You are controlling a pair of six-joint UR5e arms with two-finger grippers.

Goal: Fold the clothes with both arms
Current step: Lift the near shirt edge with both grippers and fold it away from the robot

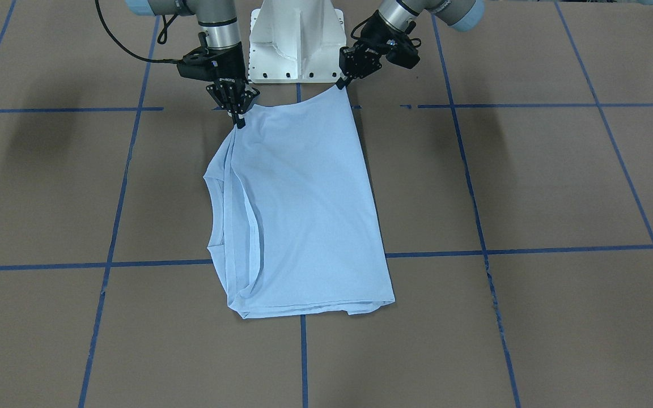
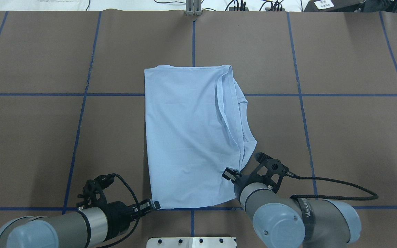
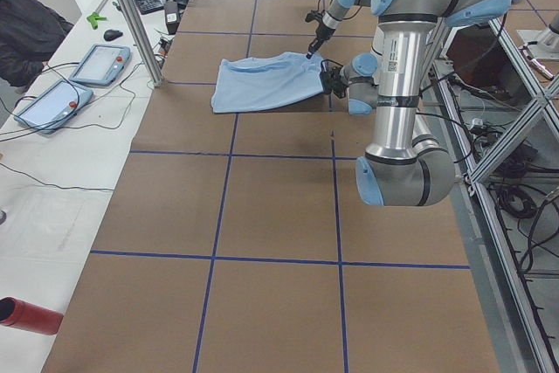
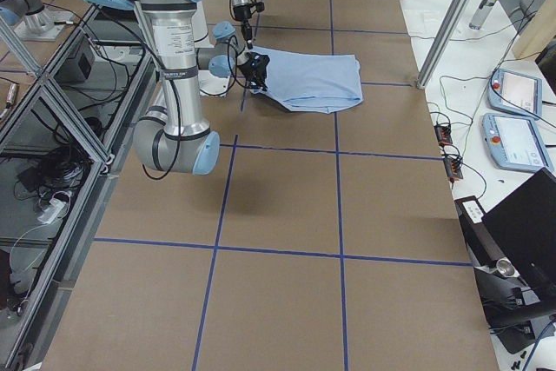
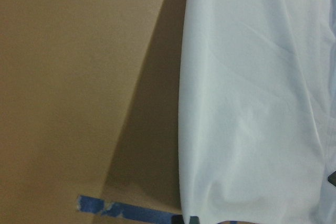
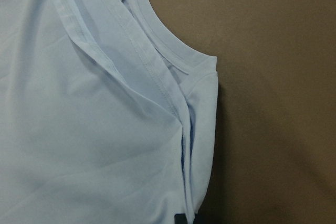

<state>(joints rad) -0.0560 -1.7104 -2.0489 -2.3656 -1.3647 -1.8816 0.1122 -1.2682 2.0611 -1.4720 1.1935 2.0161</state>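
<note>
The light blue T-shirt (image 1: pixel 304 204) lies folded into a tall rectangle on the brown table, with its ribbed collar (image 1: pixel 216 215) at the shirt's left edge. It also shows in the overhead view (image 2: pixel 184 137). The chest print and the neck label are hidden. My left gripper (image 1: pixel 342 84) is shut on the shirt's robot-side corner (image 2: pixel 155 205). My right gripper (image 1: pixel 240 120) is shut on the other robot-side corner, beside the collar (image 2: pixel 231 173). The edge between them hangs slightly above the table. The wrist views show cloth close up (image 5: pixel 252 103), with the collar in the right one (image 6: pixel 173 51).
The white pedestal base (image 1: pixel 296 42) stands just behind the held edge. Blue tape lines (image 1: pixel 304 351) grid the brown table. Teach pendants (image 3: pixel 87 63) and cables lie on a side bench beyond the table's far edge.
</note>
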